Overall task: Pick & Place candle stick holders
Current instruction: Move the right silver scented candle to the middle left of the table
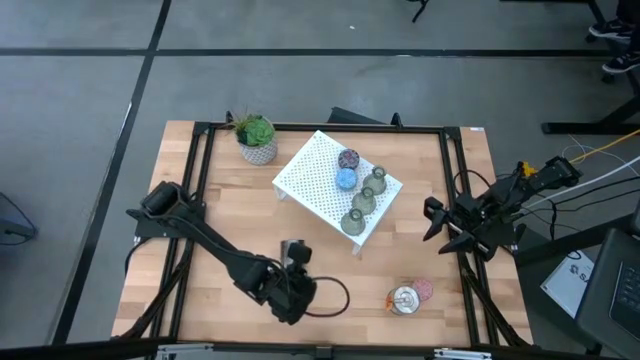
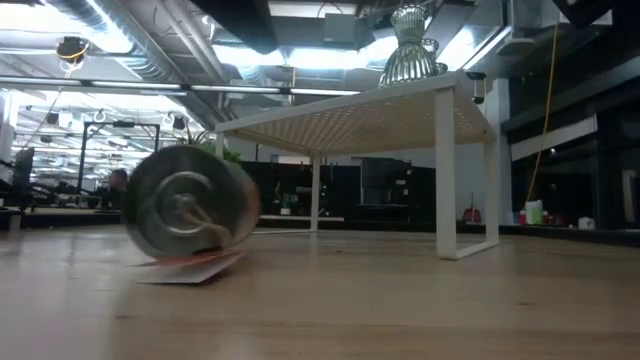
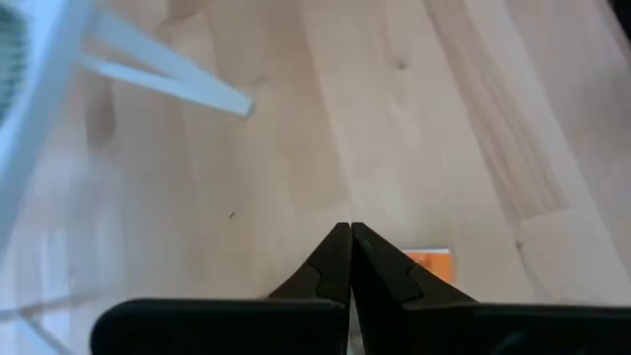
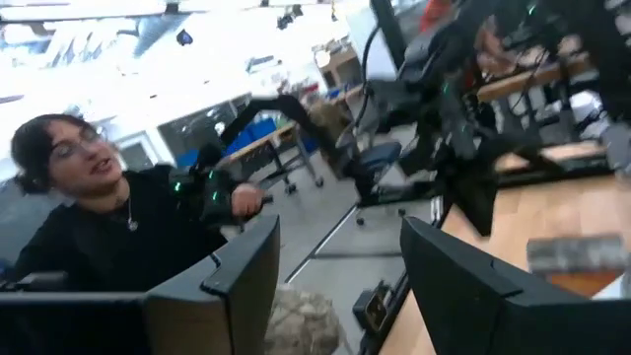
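A white perforated stand (image 1: 318, 170) in the table's middle carries a purple holder (image 1: 348, 158), a blue one (image 1: 346, 179) and three olive-green bell-shaped ones (image 1: 363, 200) in a row. The low view shows the nearest of them (image 2: 408, 45) at the stand's corner. A shiny silver holder (image 1: 404, 299) stands upright near the front right, beside a pink one (image 1: 423, 289). My left gripper (image 1: 296, 246) is shut with nothing between its fingers, above bare wood in front of the stand (image 3: 350, 235). My right gripper (image 1: 432, 222) hangs open at the right edge (image 4: 340, 266).
A green potted plant (image 1: 256, 138) stands at the far left behind the stand. A small orange tag (image 3: 430, 262) lies on the wood by my left fingertips. A black frame rail (image 1: 452, 180) borders the table. A person (image 4: 89, 217) sits beyond the table.
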